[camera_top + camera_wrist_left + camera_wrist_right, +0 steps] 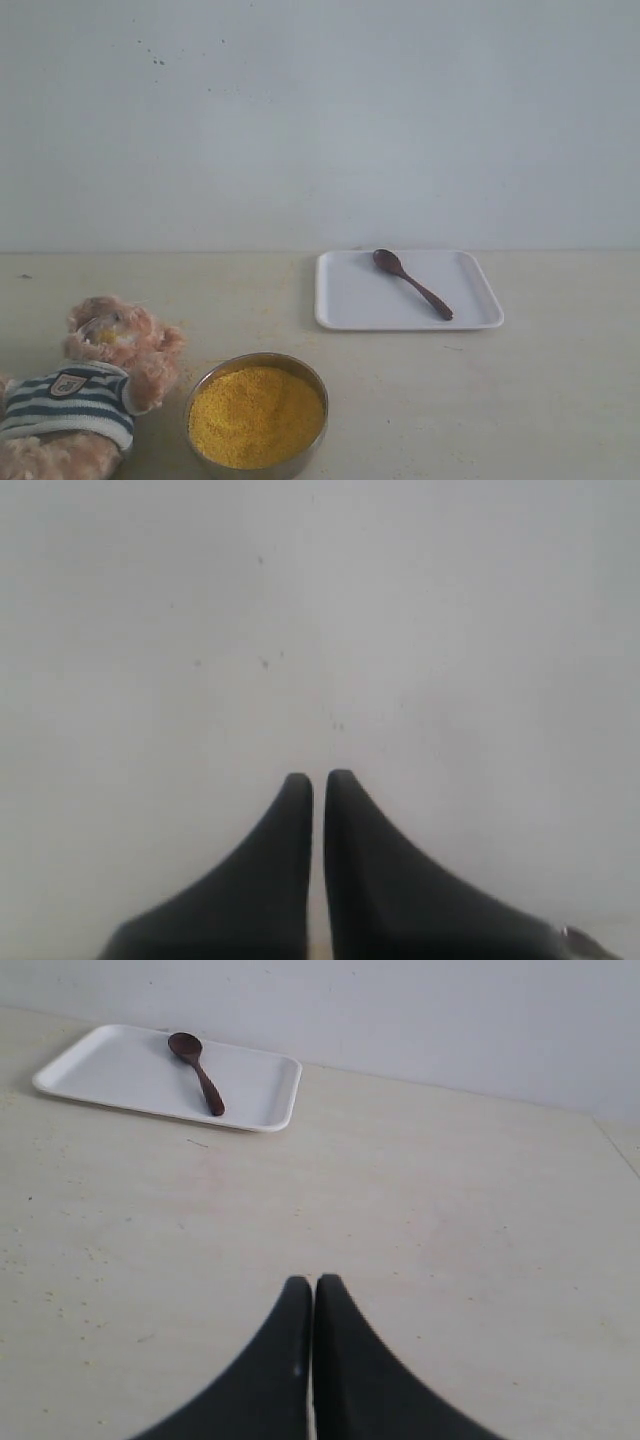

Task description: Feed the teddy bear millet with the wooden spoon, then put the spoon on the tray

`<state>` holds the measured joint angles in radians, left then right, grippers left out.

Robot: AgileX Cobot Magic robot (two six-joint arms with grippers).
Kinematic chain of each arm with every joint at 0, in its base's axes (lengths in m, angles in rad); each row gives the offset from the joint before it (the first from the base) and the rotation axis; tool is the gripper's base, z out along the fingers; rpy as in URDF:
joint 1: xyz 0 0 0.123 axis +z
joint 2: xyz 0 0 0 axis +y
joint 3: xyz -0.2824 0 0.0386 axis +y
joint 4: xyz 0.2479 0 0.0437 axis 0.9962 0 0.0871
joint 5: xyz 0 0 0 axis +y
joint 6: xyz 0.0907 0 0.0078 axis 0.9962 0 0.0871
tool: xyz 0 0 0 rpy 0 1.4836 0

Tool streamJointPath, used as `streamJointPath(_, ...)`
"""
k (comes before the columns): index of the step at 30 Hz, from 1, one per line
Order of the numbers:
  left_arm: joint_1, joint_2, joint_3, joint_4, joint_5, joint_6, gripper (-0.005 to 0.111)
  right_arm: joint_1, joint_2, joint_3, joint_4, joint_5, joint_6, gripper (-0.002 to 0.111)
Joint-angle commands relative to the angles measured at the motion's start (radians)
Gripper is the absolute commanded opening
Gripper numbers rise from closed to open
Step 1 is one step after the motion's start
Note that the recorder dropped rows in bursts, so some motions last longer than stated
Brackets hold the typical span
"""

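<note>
The wooden spoon (411,282) lies diagonally on the white tray (470,310) at the back of the table; the right wrist view also shows the spoon (197,1070) on the tray (110,1085). The teddy bear (90,390) lies at the front left, with yellow grains on its snout. Beside it stands the metal bowl of millet (257,413). Neither arm appears in the exterior view. My left gripper (318,777) is shut and empty, facing a plain pale surface. My right gripper (312,1282) is shut and empty above the bare table, well away from the tray.
A pale wall (320,120) rises behind the beige table (520,400). Scattered millet grains dot the tabletop (60,1270) in the right wrist view. The table's edge (615,1145) shows at the far side of that view.
</note>
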<state>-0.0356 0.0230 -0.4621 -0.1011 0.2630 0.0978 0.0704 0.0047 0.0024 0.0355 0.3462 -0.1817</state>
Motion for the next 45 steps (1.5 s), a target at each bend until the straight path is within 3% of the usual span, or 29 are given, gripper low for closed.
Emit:
streamJointPath(1,-0.008,-0.023,0.002,-0.016,-0.141,-0.013,0.004,0.0,-0.005,-0.002,0.002,-0.013,-0.001,0.0)
streamJointPath(13,-0.01,-0.023,0.002,-0.066,-0.094,-0.038,0.004,0.0,-0.005,-0.002,0.002,-0.013,-0.001,0.0)
streamJointPath(17,-0.01,-0.023,0.002,0.015,-0.052,-0.038,0.004,0.0,-0.005,-0.002,0.002,-0.013,-0.001,0.0)
streamJointPath(20,-0.01,-0.023,0.002,0.023,0.026,-0.036,0.004,0.0,-0.005,-0.002,0.002,-0.013,-0.001,0.0)
streamJointPath(25,-0.01,-0.023,0.002,0.143,0.317,-0.037,0.004,0.0,-0.005,-0.002,0.002,-0.013,-0.001,0.0)
streamJointPath(28,-0.01,-0.023,0.015,0.143,0.388,-0.037,0.004,0.0,-0.005,-0.002,0.002,-0.013,-0.001,0.0)
streamJointPath(32,-0.005,-0.015,0.105,0.143,0.269,-0.037,0.004,0.0,-0.005,-0.002,0.002,-0.013,-0.001,0.0)
streamJointPath(38,-0.005,-0.015,0.364,0.143,-0.111,-0.117,0.004,0.0,-0.005,-0.002,0.002,-0.013,-0.001,0.0)
streamJointPath(45,-0.005,-0.015,0.462,0.143,-0.107,-0.134,0.004,0.0,-0.005,-0.002,0.002,-0.013,-0.001,0.0)
